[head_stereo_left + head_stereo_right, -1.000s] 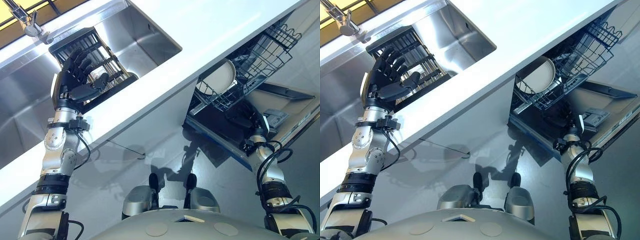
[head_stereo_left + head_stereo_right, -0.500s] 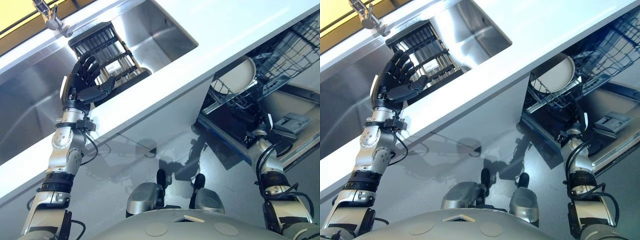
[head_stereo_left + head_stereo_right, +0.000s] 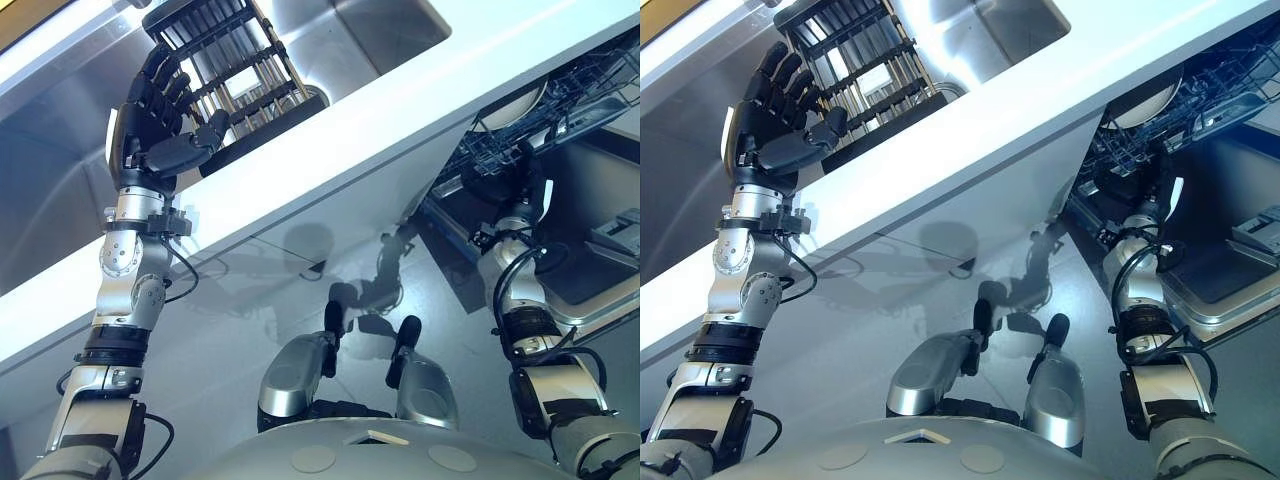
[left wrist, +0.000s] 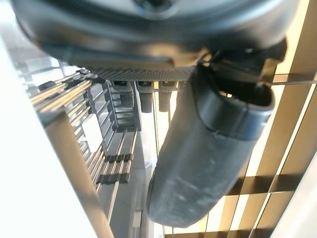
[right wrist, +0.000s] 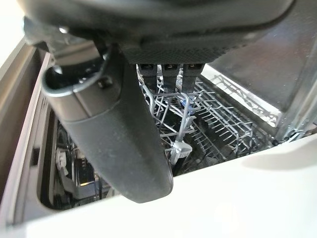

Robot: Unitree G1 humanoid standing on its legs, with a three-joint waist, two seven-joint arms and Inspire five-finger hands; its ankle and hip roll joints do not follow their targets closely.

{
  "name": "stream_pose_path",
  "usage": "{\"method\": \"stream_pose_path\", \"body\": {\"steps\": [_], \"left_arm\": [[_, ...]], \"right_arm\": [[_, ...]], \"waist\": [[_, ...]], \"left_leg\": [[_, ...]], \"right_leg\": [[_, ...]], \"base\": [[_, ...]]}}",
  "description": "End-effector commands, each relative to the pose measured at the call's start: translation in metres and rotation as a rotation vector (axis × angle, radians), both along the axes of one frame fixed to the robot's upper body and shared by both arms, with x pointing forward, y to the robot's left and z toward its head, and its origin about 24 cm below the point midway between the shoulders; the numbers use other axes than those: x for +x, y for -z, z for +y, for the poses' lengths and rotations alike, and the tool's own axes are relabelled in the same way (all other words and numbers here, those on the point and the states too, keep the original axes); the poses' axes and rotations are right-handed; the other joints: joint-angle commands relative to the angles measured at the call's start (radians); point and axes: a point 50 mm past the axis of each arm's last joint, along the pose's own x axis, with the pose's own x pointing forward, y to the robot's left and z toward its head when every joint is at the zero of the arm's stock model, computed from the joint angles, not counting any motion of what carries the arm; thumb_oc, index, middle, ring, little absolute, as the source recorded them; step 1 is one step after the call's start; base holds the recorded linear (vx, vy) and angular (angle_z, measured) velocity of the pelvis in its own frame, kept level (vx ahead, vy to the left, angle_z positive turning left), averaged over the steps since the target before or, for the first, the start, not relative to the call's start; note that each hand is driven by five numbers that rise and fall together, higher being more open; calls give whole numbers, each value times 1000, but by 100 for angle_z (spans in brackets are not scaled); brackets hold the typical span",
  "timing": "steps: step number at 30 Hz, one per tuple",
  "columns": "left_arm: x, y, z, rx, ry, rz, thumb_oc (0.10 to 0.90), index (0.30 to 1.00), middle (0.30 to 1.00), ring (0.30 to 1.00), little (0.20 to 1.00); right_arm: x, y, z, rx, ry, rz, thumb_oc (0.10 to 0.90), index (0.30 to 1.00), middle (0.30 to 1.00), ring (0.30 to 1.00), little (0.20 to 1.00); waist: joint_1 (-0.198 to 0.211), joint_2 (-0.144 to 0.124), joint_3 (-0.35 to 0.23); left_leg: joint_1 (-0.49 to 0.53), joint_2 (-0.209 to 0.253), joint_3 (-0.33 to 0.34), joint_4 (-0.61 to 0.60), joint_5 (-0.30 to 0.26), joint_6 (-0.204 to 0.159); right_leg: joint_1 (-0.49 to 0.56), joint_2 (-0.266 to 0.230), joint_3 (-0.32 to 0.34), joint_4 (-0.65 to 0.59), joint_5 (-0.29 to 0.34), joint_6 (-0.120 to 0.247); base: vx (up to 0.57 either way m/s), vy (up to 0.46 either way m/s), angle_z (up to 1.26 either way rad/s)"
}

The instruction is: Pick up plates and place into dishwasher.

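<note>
A white plate (image 3: 1143, 106) stands on edge in the dishwasher's wire rack (image 3: 565, 90), under the counter's edge on the right. My right hand (image 3: 497, 172) is just below and in front of that rack, thumb (image 5: 114, 124) and fingers (image 5: 168, 74) straight, holding nothing; the rack's wires (image 5: 218, 116) lie past them. My left hand (image 3: 150, 115) is raised at the left side of the black dish rack (image 3: 250, 70) in the sink, open and empty. Its thumb (image 4: 198, 158) and fingers (image 4: 143, 99) stretch toward the rack's bars (image 4: 114, 163).
The steel sink (image 3: 370, 30) lies beyond the white counter (image 3: 400, 100), which runs diagonally between both arms. The dishwasher's open door (image 3: 600, 290) juts out low at the right. The grey cabinet front (image 3: 300, 200) stands below the counter.
The camera has shifted, so the whole scene sits differently. My right hand has moved closer to the dishwasher's rack. My left hand stays open beside the dish rack.
</note>
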Motion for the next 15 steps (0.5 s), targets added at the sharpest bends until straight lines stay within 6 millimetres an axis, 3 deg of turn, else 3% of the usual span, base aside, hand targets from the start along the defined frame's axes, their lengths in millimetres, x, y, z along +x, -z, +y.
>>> {"method": "stream_pose_path", "body": {"steps": [1, 2, 3, 4, 6, 8, 12, 15], "left_arm": [[-11, 25, 7, -34, -4, 61, 800, 900, 900, 900, 900], [-11, 27, 7, -24, 12, 66, 800, 900, 900, 900, 900], [-11, 27, 7, -24, 12, 66, 800, 900, 900, 900, 900], [-12, 30, 6, -3, 34, 72, 800, 900, 900, 900, 900], [-11, 32, 7, 21, 59, 77, 800, 900, 900, 900, 900], [-9, 31, 6, 32, 68, 77, 800, 900, 900, 900, 900], [-9, 29, 4, 30, 59, 66, 800, 900, 900, 900, 900], [-15, 25, 5, 16, 28, 49, 800, 900, 900, 900, 900]], "right_arm": [[27, -128, 108, -364, -588, -544, 800, 900, 900, 900, 900], [28, -131, 120, -422, -693, -534, 800, 900, 900, 900, 900], [28, -131, 120, -422, -694, -533, 800, 900, 900, 900, 900], [29, -131, 133, -412, -844, -483, 800, 900, 900, 900, 900], [38, -128, 133, -303, -907, -420, 800, 900, 900, 900, 900], [45, -116, 125, -208, -860, -361, 800, 900, 900, 900, 900], [49, -63, 96, -59, -632, -118, 800, 900, 900, 900, 900], [29, -16, 70, -52, -499, 25, 800, 900, 900, 900, 900]], "waist": [[58, -39, -52], [67, -42, -56], [67, -42, -57], [82, -51, -61], [100, -67, -60], [106, -75, -57], [100, -78, -48], [76, -81, -44]], "left_leg": [[-61, -92, -13, 87, -76, 54], [-60, -93, -16, 89, -76, 53], [-62, -93, -16, 89, -75, 53], [-58, -93, -21, 90, -74, 50], [-52, -89, -23, 95, -77, 46], [-53, -84, -21, 97, -76, 42], [-49, -76, -11, 92, -79, 45], [-44, -68, 2, 78, -80, 50]], "right_leg": [[-98, -35, 6, 226, -124, -3], [-95, -38, -2, 226, -123, -3], [-95, -37, -3, 225, -122, -3], [-85, -40, -18, 224, -122, -3], [-72, -41, -38, 228, -125, 1], [-67, -40, -50, 223, -120, 4], [-61, -36, -46, 206, -110, 8], [-59, -24, -29, 186, -103, 11]], "base": [[60, -24, 3], [47, -24, 3], [68, -66, 2], [66, -107, 1], [64, -156, 3], [1, -102, 3], [-29, -46, -1], [-76, -9, -1]]}}
